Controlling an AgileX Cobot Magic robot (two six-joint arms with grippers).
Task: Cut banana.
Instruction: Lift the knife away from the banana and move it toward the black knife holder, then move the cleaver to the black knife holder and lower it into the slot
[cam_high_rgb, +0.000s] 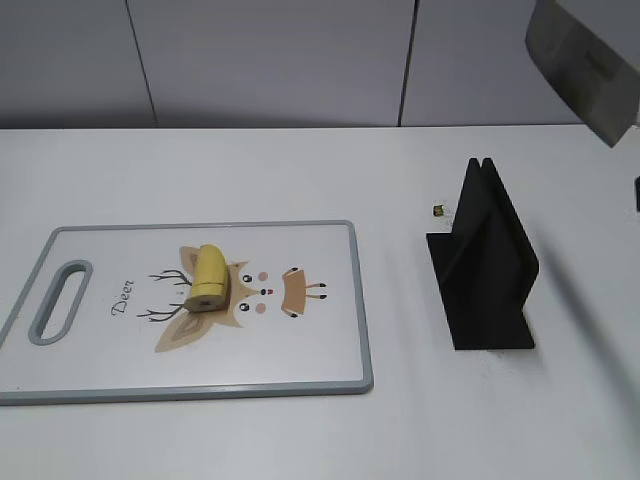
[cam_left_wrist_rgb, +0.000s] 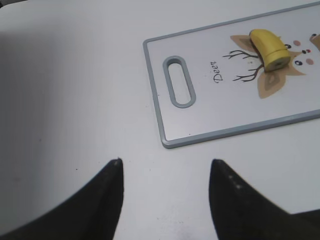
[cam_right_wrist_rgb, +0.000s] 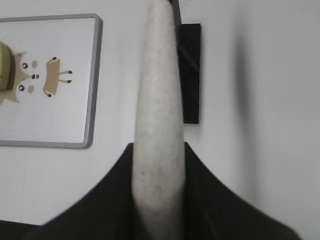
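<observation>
A short yellow banana piece (cam_high_rgb: 208, 278) lies on the white cutting board (cam_high_rgb: 300, 350), over its deer drawing, cut end facing the front. In the left wrist view the banana (cam_left_wrist_rgb: 270, 44) is far ahead on the board (cam_left_wrist_rgb: 225, 110). My left gripper (cam_left_wrist_rgb: 166, 162) is open and empty over bare table, off the board's handle end. My right gripper (cam_right_wrist_rgb: 159, 145) is shut on the pale speckled handle of a knife (cam_right_wrist_rgb: 159, 90). The knife's grey blade (cam_high_rgb: 585, 65) hangs high at the upper right, above the black stand (cam_high_rgb: 485, 265). Neither gripper itself shows in the exterior view.
The black knife stand (cam_right_wrist_rgb: 191, 75) stands right of the board. A tiny dark-and-yellow bit (cam_high_rgb: 438, 209) lies on the table behind the stand. The board's edge (cam_right_wrist_rgb: 90, 100) and the banana's tip (cam_right_wrist_rgb: 4, 65) show in the right wrist view.
</observation>
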